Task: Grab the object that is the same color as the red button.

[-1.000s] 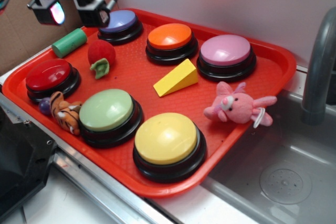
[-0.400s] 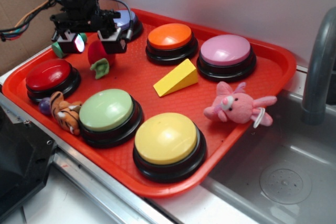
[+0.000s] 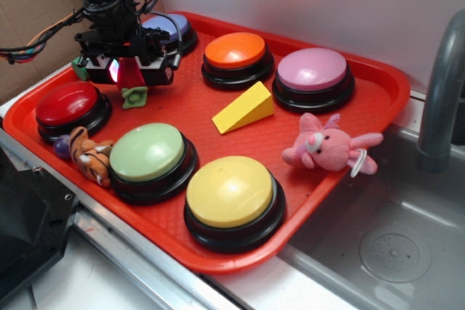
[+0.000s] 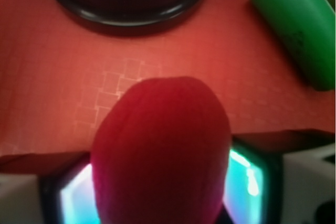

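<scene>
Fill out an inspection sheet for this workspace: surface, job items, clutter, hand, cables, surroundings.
Surface: red tray on a metal counter.
Job items: red plush ball with green leaf; red button at the tray's left edge.
Clutter: five other buttons, yellow wedge, pink bunny, tiger toy, green cylinder.
Hand: hand straddles the ball, fingers on both sides.
Cables: bundle trailing left from the arm.
Surroundings: sink, faucet, white wall.
</scene>
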You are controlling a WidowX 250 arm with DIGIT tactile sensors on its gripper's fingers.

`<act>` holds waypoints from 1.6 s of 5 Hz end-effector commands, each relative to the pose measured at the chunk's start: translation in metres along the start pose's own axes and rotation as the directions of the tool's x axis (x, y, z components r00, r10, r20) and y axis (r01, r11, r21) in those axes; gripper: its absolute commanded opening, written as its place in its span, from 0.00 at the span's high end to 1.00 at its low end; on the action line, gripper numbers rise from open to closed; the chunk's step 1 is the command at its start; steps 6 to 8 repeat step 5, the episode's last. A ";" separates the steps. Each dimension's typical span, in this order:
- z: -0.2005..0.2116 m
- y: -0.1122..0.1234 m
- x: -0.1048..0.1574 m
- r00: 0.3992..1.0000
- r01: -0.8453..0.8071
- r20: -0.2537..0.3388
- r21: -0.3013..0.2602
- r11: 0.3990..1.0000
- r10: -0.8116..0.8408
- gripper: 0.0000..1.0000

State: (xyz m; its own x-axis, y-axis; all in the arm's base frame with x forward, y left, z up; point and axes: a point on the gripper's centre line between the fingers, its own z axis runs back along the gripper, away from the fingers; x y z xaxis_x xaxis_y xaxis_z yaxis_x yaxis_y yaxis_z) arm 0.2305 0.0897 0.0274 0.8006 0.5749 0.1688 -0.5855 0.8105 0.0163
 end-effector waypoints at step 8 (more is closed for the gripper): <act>0.145 -0.053 -0.044 0.930 0.365 0.123 -0.204 0.908 -0.346 1.00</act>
